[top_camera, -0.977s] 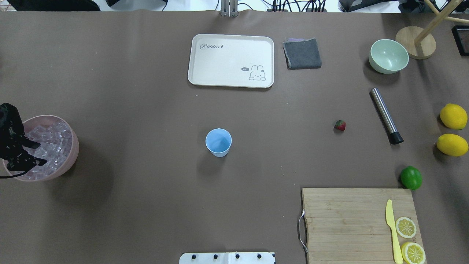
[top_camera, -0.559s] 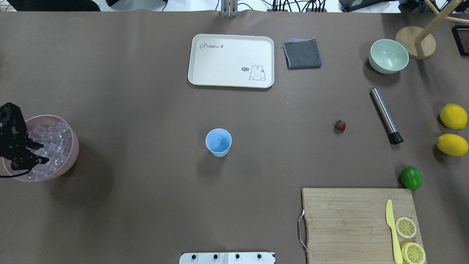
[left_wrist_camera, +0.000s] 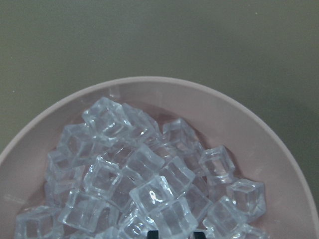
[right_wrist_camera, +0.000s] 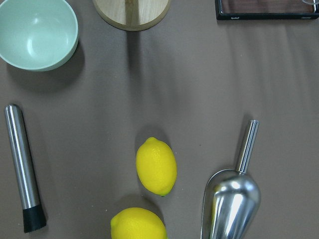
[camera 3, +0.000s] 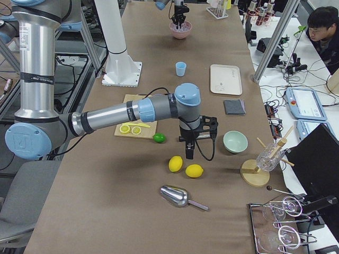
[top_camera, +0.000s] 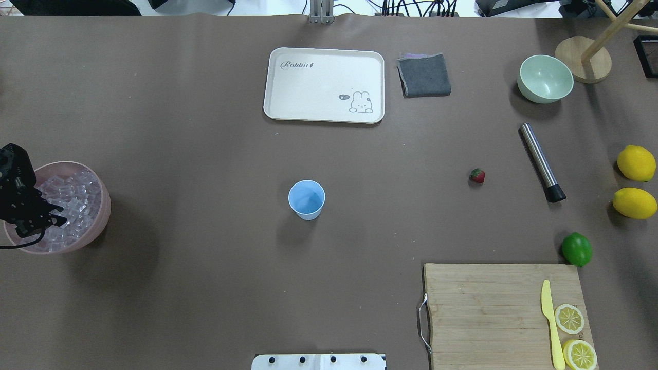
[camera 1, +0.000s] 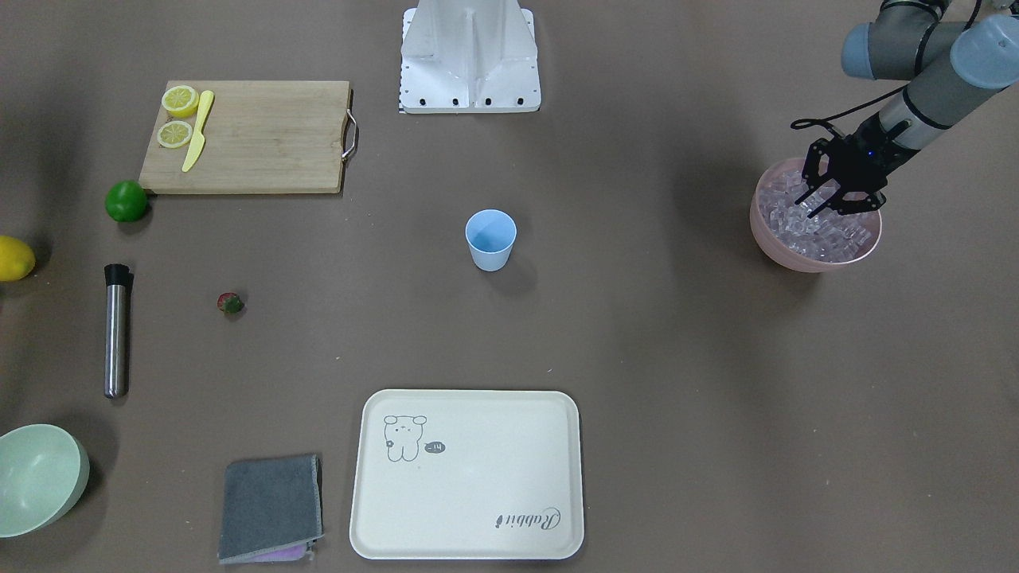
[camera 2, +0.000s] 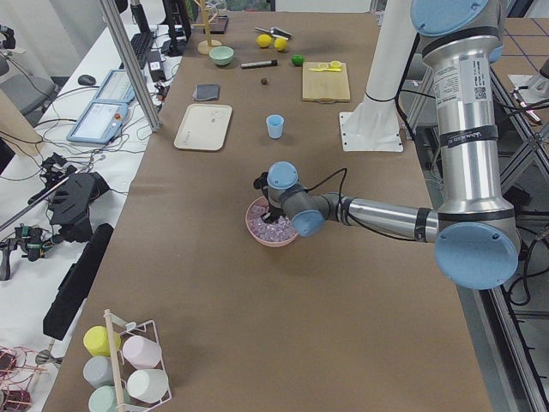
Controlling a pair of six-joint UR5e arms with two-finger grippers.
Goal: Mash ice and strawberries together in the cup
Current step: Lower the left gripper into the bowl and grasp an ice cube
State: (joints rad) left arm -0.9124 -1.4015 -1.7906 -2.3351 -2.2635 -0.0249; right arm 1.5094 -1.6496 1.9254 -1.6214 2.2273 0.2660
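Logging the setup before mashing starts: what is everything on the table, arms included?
ice: many, clear, heaped in the pink bowl
pink bowl: one, left edge
cup: one, light blue, centre
strawberry: one, red, right of cup
muddler: one, steel, black-tipped, right of strawberry
green bowl: one, pale, far right
lemons: two, yellow, right edge
lime: one, green, by board corner
cutting board: one, wooden, near right
lemon halves: two, yellow, on board
knife: one, yellow, on board
tray: one, cream, far centre
cloth: one, grey, right of tray
stand: one, wooden, beside green bowl
scoop: one, steel, right of lemons
left gripper: one, black, in the ice, grip unclear
right gripper: one, black, raised near lemons, state unclear
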